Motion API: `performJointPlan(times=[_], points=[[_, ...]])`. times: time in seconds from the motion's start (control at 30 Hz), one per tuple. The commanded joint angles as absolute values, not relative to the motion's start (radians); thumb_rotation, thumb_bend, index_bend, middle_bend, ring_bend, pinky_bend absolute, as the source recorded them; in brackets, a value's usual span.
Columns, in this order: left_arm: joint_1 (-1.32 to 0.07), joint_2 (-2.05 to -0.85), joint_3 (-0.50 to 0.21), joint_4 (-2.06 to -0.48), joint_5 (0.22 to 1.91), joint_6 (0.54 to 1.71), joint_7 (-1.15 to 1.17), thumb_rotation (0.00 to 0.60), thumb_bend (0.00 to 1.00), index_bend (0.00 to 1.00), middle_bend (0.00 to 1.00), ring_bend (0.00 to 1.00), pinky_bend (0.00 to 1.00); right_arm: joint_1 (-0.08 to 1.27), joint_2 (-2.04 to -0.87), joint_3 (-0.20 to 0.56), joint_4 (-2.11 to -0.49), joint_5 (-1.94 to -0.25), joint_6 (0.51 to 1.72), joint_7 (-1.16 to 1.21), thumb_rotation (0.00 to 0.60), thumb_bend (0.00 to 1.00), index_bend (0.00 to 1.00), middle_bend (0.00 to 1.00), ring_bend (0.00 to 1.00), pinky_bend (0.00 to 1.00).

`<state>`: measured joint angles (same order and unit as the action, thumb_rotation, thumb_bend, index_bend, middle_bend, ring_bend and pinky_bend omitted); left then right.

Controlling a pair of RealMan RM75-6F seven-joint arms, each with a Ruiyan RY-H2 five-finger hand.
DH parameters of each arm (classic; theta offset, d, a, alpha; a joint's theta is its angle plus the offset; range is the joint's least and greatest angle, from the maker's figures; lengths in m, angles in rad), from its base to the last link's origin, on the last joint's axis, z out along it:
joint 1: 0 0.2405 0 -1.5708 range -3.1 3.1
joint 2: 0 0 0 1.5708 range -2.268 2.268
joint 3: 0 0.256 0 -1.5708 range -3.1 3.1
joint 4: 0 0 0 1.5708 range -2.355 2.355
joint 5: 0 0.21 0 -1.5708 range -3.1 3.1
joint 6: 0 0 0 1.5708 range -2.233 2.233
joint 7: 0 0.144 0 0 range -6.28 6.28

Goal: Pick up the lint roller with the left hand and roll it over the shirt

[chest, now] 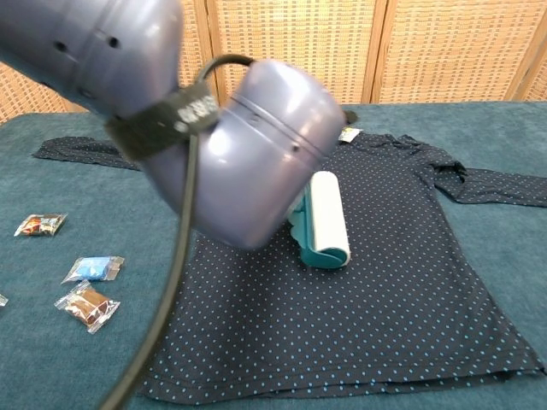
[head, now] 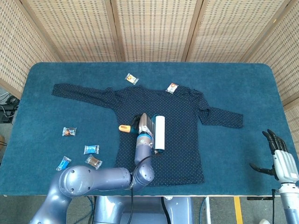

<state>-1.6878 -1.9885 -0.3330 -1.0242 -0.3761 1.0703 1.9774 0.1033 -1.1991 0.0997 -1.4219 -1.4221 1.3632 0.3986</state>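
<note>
A dark navy dotted shirt (head: 177, 140) (chest: 385, 282) lies flat on the blue table. My left hand (head: 143, 125) grips the teal handle of the lint roller, whose white roll (head: 160, 131) (chest: 328, 215) lies on the middle of the shirt; the orange handle end (head: 124, 128) sticks out to the left. In the chest view my left arm (chest: 222, 154) hides the hand and handle. My right hand (head: 280, 156) hangs open over the table's right front corner, holding nothing.
Several small snack packets lie on the table: near the collar (head: 172, 87), behind the left sleeve (head: 131, 79), and left of the shirt (head: 69, 132) (head: 91, 149) (chest: 88, 305). A wicker screen stands behind the table.
</note>
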Motion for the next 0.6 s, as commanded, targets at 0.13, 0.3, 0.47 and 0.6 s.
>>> performJointPlan(times=[0.13,0.3,0.47,0.6], points=[[-1.690,-2.022,-0.362,-0.991,-0.363,1.060,2.012,0.600,0.83,0.85,0.95,0.81,0.73,0.106,-1.204,0.097,-1.411,-1.416,1.351,0.401,0.600,0.11,0.03,0.00,0.00,0.00],[-1.650,-2.004,-0.366,-1.011,-0.348,1.081,2.018,0.600,0.83,0.85,0.95,0.81,0.73,0.106,-1.206,0.094,-1.411,-1.419,1.350,0.392,0.600,0.11,0.03,0.00,0.00,0.00],[-1.570,-1.929,-0.337,-1.112,-0.326,1.124,2.010,0.600,0.83,0.85,0.95,0.81,0.73,0.104,-1.207,0.093,-1.417,-1.424,1.359,0.377,0.600,0.11,0.03,0.00,0.00,0.00],[-1.504,-1.858,-0.307,-1.208,-0.305,1.150,1.986,0.600,0.83,0.85,0.95,0.81,0.73,0.102,-1.206,0.093,-1.424,-1.427,1.367,0.367,0.600,0.11,0.03,0.00,0.00,0.00]])
